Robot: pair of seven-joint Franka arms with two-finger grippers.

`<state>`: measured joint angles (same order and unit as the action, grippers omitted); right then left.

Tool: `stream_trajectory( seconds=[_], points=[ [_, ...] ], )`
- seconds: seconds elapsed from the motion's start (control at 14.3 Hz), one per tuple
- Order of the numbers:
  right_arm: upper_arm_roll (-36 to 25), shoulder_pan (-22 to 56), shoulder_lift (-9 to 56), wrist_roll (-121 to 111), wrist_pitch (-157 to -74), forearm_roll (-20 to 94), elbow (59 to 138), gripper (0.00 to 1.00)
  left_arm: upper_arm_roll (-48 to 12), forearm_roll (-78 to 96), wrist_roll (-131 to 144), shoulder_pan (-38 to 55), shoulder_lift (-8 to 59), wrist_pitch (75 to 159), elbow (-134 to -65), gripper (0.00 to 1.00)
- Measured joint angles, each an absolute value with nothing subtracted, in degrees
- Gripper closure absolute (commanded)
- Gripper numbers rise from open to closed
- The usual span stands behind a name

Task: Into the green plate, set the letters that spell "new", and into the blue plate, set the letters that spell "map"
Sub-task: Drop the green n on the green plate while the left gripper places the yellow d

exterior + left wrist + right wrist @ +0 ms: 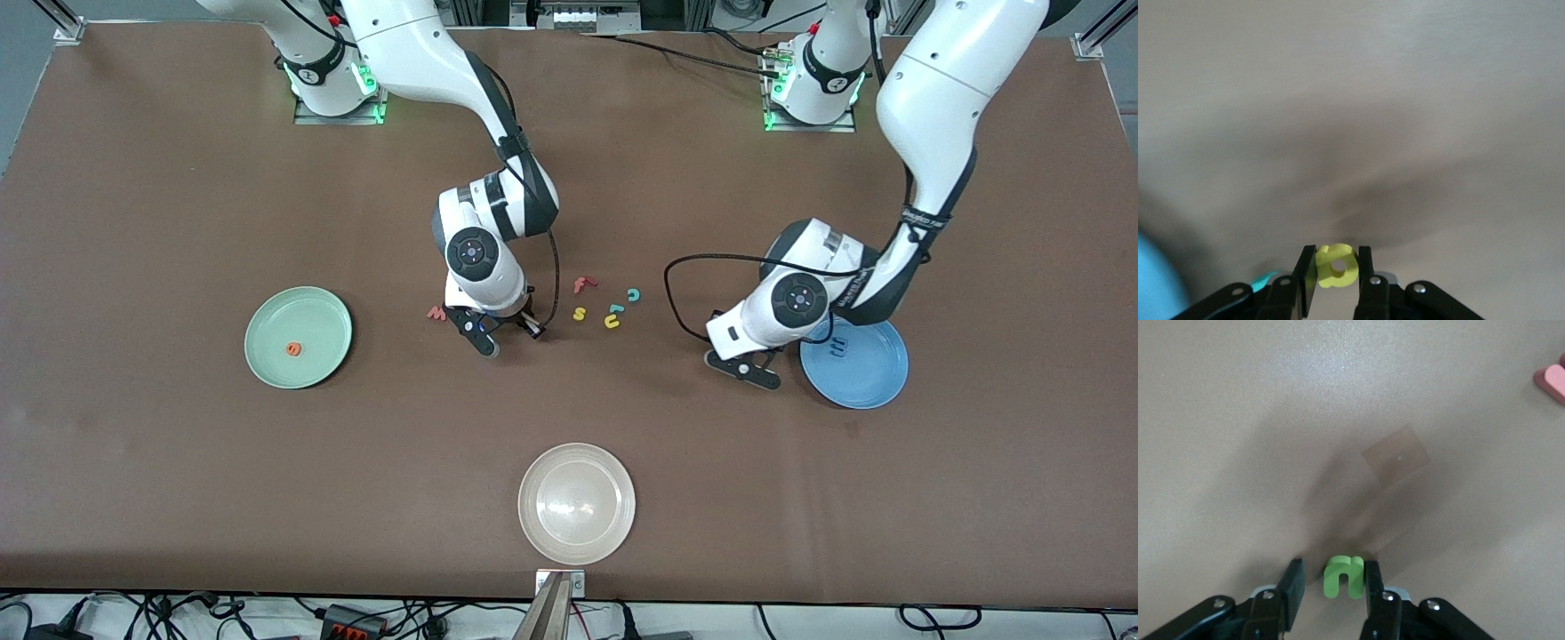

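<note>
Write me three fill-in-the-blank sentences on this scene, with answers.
The green plate holds an orange ___.
The left end effector grips a yellow ___.
The right end effector straddles an n coloured ___.
Missing: e; a; green.

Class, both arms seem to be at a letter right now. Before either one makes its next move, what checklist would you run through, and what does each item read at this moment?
1. Left gripper shut on the small yellow foam letter a: ok.
2. Right gripper around the small green foam letter n: ok; firm grip: cannot tell.
3. Round medium-blue shallow plate beside the left gripper, rim mostly in view: ok.
4. Round pale mint-green shallow plate holds the small orange foam letter e: ok.
5. Small pinkish-red foam letter w on the table, not yet plated: not ok.
</note>
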<state>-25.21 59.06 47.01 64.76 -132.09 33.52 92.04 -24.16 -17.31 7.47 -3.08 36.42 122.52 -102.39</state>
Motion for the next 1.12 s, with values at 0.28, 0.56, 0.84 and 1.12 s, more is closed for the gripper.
stream_trajectory(
  seconds=[0.28,0.56,0.84,1.12],
  points=[
    [-25.2,59.1,47.0,64.6,-132.1,33.5,92.0,1.00,-23.7,-20.9,-7.7,-9.0,33.6,109.0,-94.9,0.79],
    [-25.2,59.3,47.0,63.6,-132.0,33.4,90.9,1.00,-23.5,-24.7,-15.1,-16.2,34.9,109.5,-95.8,0.53],
    [-29.2,59.5,46.8,54.6,-124.4,28.3,88.8,1.00,-23.7,-24.7,-15.1,-17.3,36.8,113.9,-99.0,0.00],
    [-42.5,58.7,45.9,30.6,-108.1,26.7,88.5,1.00,-26.3,-24.7,-15.1,-17.3,35.6,113.7,-98.9,0.00]
  ],
)
